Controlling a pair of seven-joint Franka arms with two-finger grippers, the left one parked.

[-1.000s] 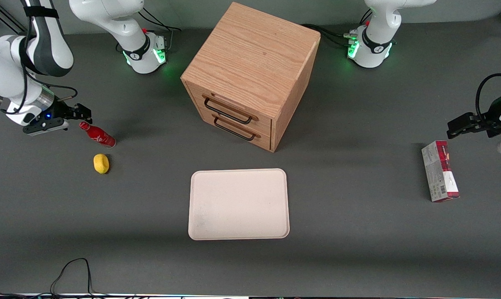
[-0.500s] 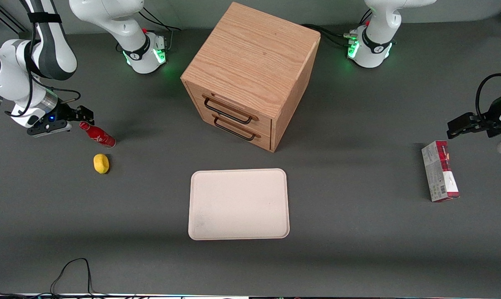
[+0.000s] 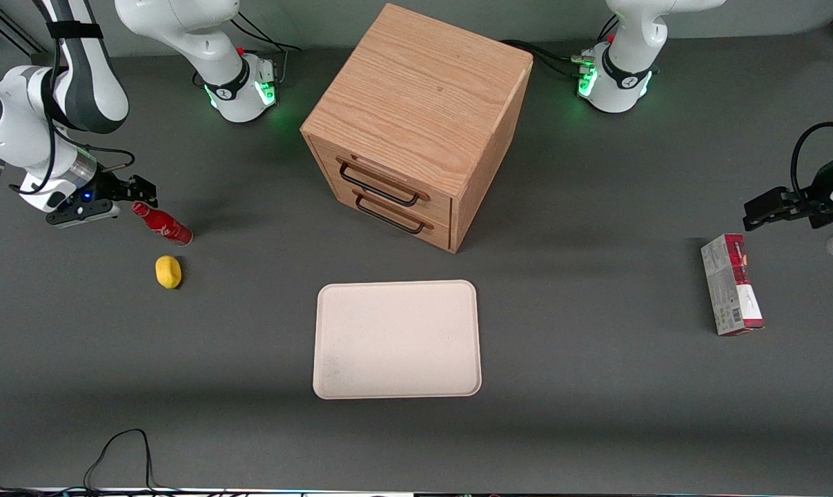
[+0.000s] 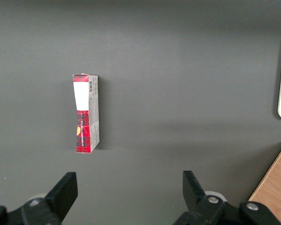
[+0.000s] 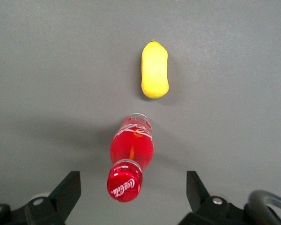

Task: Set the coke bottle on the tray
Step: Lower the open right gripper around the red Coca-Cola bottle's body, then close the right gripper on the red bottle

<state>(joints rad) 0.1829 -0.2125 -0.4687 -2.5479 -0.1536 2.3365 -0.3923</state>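
Coke bottle, front view: the coke bottle (image 3: 162,225) stands on the counter (image 3: 595,386) with its red cap just beside the hand (image 3: 142,191) and its base leaning away from it, so the cap is the part the fingers meet first.
Hand, front view: it hangs well above the working arm's end of the counter, tips next to the cap without visibly touching it; I judge this a line-up for the grasp, nothing held yet.
Lemon-like lump, front view: a yellow lump (image 3: 168,271) sits near the bottle, farther from the hand than the bottle is and apart from it, so it should stay clear of a grip taken at the neck.
Tray, front view: the tray (image 3: 397,339) lies bare, well apart from the hand, toward the middle of the counter in front of the wooden drawer cabinet (image 3: 416,124); its low rim should let the bottle come in at a shallow height.
Carton, left wrist view: a red-and-grey carton (image 4: 85,114) lies toward the parked arm's end, no part of this job; an edge of the tray shows there too.
Hand, right wrist view: the two fingers (image 5: 68,191) stand spread wide, one on each side of the cap, with open counter between each finger and the bottle, presumably so that they can close on the neck.
Bottle, right wrist view: cap nearest the hand, centred in the gap, body running on toward the yellow lump, which lies clear past its base.
Stage: reach about done, grasp, lift and carry to the tray not yet done.
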